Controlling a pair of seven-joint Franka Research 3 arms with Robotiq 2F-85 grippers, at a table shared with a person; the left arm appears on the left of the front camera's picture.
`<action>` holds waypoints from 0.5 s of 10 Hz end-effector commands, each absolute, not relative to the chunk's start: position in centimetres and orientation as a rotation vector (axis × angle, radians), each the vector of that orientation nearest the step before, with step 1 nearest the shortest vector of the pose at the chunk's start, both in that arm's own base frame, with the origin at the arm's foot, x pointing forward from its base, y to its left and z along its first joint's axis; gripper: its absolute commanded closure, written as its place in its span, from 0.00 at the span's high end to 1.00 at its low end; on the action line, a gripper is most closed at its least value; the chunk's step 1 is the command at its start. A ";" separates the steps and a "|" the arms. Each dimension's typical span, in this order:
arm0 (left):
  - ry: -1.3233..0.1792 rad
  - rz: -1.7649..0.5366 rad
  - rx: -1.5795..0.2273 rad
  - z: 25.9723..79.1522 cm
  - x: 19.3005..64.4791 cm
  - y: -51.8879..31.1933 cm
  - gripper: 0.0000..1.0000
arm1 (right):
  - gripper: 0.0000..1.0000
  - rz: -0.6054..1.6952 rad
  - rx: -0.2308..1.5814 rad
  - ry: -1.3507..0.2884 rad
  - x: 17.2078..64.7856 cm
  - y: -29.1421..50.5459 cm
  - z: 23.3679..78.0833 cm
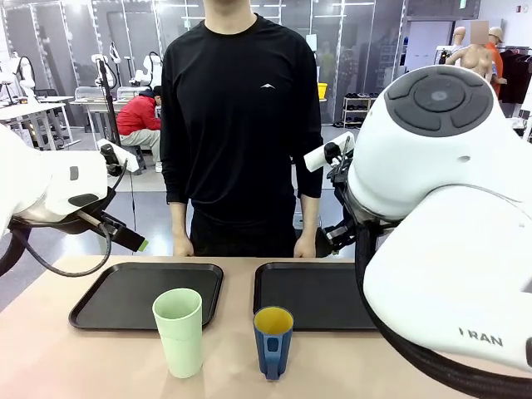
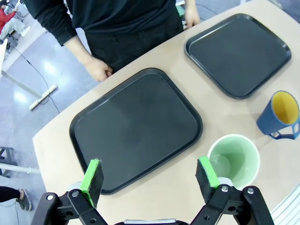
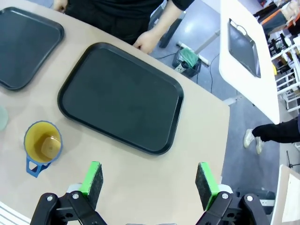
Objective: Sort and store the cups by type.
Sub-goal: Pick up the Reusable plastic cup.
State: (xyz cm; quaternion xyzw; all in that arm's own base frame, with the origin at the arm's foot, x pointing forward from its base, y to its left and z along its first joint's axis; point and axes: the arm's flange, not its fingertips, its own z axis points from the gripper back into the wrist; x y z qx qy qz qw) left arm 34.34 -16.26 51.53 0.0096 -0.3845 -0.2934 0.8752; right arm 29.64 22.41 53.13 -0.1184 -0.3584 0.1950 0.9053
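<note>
On the table (image 1: 50, 357), near the black trays (image 1: 133, 291), the mint tumbler (image 2: 234, 159) is stood well below and away from the left gripper (image 2: 148, 168), which is spread wide and empty. The tumbler's rim is partly covered by one pad in the left wrist view. The blue mug (image 3: 41, 145) is set off to one side of the right gripper (image 3: 148, 176), which is likewise parted with nothing held.
</note>
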 end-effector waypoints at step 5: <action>-0.712 -0.366 0.047 43.5 35.8 -5.9 1.00 | 1.00 0.168 -0.181 -0.635 36.0 11.4 48.9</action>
